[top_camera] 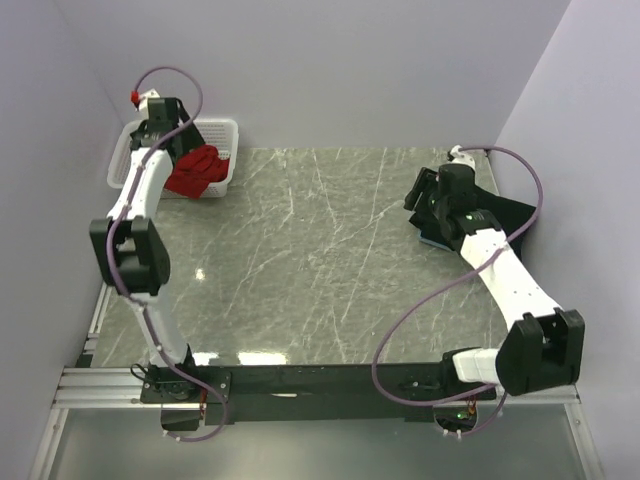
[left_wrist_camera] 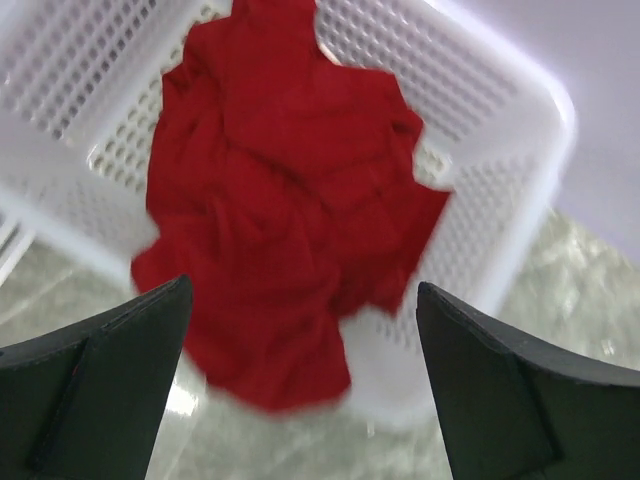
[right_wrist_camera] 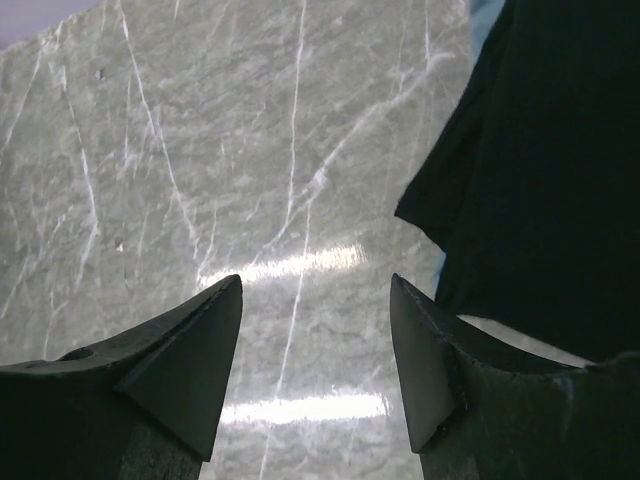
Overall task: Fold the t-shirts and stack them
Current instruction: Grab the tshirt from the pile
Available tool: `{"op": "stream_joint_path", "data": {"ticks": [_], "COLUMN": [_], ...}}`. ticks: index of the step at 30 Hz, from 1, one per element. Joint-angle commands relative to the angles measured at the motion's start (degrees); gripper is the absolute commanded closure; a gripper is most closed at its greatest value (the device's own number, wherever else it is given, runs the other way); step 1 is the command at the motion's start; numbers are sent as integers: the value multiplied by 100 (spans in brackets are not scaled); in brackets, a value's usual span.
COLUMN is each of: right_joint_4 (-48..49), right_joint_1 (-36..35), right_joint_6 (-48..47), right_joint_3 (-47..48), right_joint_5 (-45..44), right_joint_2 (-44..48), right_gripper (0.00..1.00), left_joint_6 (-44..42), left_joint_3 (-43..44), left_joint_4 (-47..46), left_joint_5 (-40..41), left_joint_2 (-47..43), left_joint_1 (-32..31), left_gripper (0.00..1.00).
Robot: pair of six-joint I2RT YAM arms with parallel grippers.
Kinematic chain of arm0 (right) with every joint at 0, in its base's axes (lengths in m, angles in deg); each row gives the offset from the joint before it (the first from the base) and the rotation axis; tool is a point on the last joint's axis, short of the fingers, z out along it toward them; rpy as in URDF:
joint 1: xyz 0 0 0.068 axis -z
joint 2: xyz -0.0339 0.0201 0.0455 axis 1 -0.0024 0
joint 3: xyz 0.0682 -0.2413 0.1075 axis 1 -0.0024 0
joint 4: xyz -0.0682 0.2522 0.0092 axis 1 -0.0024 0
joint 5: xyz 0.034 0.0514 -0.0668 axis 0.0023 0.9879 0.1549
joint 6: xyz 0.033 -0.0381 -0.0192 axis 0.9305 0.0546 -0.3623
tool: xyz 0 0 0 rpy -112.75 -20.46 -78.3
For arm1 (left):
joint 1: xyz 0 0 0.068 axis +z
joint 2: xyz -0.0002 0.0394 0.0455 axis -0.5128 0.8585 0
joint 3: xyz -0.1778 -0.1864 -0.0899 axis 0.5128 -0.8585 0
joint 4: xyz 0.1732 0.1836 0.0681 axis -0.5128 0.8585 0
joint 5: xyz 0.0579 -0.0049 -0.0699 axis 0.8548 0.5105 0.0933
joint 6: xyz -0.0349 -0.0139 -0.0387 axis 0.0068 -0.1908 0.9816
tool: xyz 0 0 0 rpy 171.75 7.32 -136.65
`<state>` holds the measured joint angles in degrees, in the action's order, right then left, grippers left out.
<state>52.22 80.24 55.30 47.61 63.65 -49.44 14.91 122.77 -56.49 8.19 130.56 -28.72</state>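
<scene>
A grey-green marbled stone counter [top_camera: 320, 260] sits between plain pale walls. At its far left corner stands a white plastic mesh basket [top_camera: 232, 128]. The crumpled, bright red cloth t-shirt [left_wrist_camera: 290, 200] lies partly inside it and partly spilled over the near rim toward the counter.

The left tool [left_wrist_camera: 302, 288] hangs just above that red heap with its jaws spread as wide as they go and nothing between them. The right tool [right_wrist_camera: 316, 280] is over bare counter at the far right, jaws well apart and empty. Just beside it lies the flat black cloth t-shirt [right_wrist_camera: 540, 170], with a light blue cloth edge [top_camera: 430, 241] showing from under it.

The main risk is on the left. The shirt is wadded and draped across the rim, so a low pinch could close on the mesh wall along with the cloth and drag or tip the light basket. A bite into the middle of the heap would likely gather several layers, so the shirt would come up as a lump that is hard to spread.

On the right, a drift toward the black shirt's loose corner could snag it and pull the stacked pieces out of line.
</scene>
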Motion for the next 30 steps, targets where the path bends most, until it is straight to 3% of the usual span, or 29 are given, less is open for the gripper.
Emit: {"op": "stream_joint_path", "data": {"ticks": [1, 5, 13, 19, 27, 30], "right_joint_4": [234, 234, 128, -3, -127, -179], "right_joint_1": [-22, -4, 40, 58, 66, 66], "right_joint_6": [-59, -77, -156, -147, -164, -156], "right_joint_3": [524, 946, 1570, 2028, 2388, 2494], "right_joint_5": [-17, 97, 290, 396, 467, 458], "right_joint_2": [-350, -764, -1512, -1960, -2259, -2329], "right_gripper": [33, 33, 33, 33, 33, 33], "left_joint_6": [-103, -33, 144, -164, -261, -340], "left_joint_3": [1227, 2300, 1784, 2635, 2504, 2601], "left_joint_4": [930, 1309, 273, 798, 843, 817], "left_joint_5": [159, 47, -938, -1106, -1114, -1298], "left_joint_2": [1006, 1906, 2232, 3013, 3339, 3402], "left_joint_1": [138, 331, 736, 745, 736, 736], "left_gripper": [1, 1, 0, 1, 1, 17]}}
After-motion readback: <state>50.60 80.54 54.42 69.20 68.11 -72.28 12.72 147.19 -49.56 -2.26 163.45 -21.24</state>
